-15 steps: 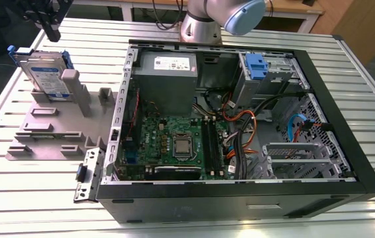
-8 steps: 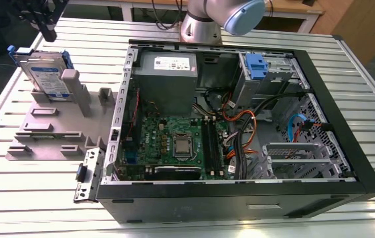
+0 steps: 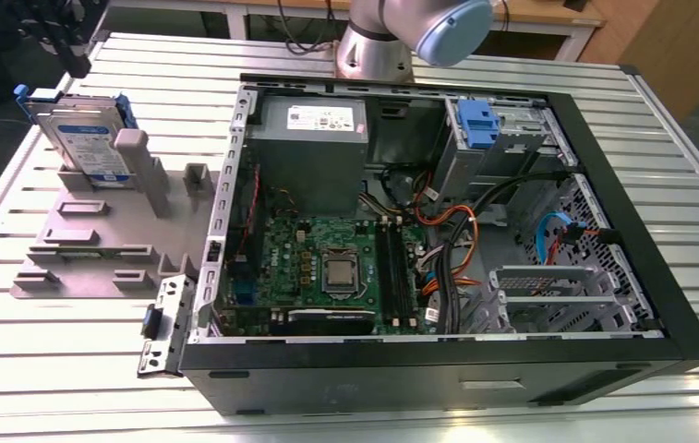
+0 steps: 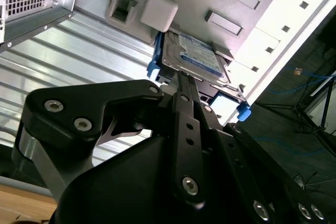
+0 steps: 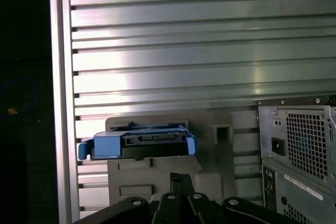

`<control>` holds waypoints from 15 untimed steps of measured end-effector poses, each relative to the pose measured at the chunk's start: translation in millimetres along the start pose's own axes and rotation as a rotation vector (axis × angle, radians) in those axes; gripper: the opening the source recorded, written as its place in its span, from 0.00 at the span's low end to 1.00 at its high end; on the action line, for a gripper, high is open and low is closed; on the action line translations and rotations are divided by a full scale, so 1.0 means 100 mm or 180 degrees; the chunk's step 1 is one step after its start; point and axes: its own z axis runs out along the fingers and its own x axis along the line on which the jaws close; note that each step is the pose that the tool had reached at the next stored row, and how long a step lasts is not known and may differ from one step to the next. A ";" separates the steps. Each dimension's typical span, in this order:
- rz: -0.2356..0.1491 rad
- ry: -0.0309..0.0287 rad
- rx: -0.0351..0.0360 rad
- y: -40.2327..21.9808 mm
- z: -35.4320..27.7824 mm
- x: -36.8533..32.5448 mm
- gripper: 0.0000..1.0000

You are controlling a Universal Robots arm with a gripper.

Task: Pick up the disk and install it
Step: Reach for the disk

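Step in hand: the pick, not yet made. My end effector (image 3: 78,66) hangs over the table's (image 3: 644,120) far corner on the exterior view's left, close above the disk (image 3: 84,138) and not touching it. In both wrist views the fingers look closed on each other with nothing between them, so I hold nothing. The disk stands on edge in a slot of the grey stand (image 3: 102,249), label facing out, blue bracket round its edges. Another of the stand's slots holds a thin green circuit board; the others look bare. In the first wrist view the disk's top edge (image 5: 142,144) sits just ahead of my end effector (image 5: 181,178), a bit off to one side of the finger line. My read: the grasp calls for opening wider than the disk is thick, centring over that top edge, and coming down square so the bracket doesn't bind in the slot. The computer case (image 3: 448,355) lies open on its side mid-table, right beside the stand. Inside it: a circuit board (image 3: 324,268) on the bottom, a power supply (image 3: 312,138) toward the table's far edge, a tangle of cables (image 3: 448,221), and a drive cage (image 3: 503,148) with a blue latch (image 3: 477,125) on it. Can't tell which bay is free.
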 end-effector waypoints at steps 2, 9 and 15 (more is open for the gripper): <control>0.0000 0.0000 0.0000 -0.001 0.005 0.051 0.11; 0.0000 0.0000 0.0000 -0.003 0.020 0.213 0.11; 0.0000 0.0000 0.0000 -0.001 0.034 0.363 0.11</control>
